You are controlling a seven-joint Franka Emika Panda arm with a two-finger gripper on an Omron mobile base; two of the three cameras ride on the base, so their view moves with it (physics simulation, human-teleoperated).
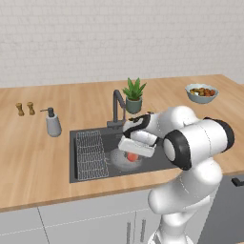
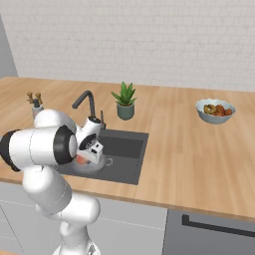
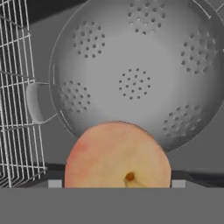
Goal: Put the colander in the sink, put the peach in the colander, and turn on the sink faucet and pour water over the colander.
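The gripper [image 1: 133, 155] hangs low over the sink [image 1: 78, 177], its jaws spread about the peach [image 3: 117, 155], which sits between them and is carried just above the colander [image 3: 135, 70]. In the hand view the fruit lies close to the lens, stem end up, its near edge covering part of the colander's rim; the finger tips [image 3: 54, 183] barely show at either side of it, so actual contact with the fruit cannot be told from there. In the left base view the peach [image 1: 132, 156] shows as a red spot directly under the white hand, over the colander [image 1: 123, 160] resting on the sink floor.

The colander lies inside the sink, beside the wire rack [image 1: 90, 155], with one small side handle [image 3: 37, 103] pointing toward that rack. The hand view alone gives the colander's clusters of holes and its bare inside.

The left base view shows the sink faucet [image 1: 117, 108] standing at the back edge of the sink, a potted plant [image 1: 134, 95] just beside it, a soap pump bottle [image 1: 53, 123] on the counter [image 1: 38, 157] left of the sink, and a fruit bowl [image 1: 201, 93] well off to the right. In the right base view the arm hides the left part of the sink; the peach [image 2: 80, 159] peeps out as an orange sliver beside the hand.
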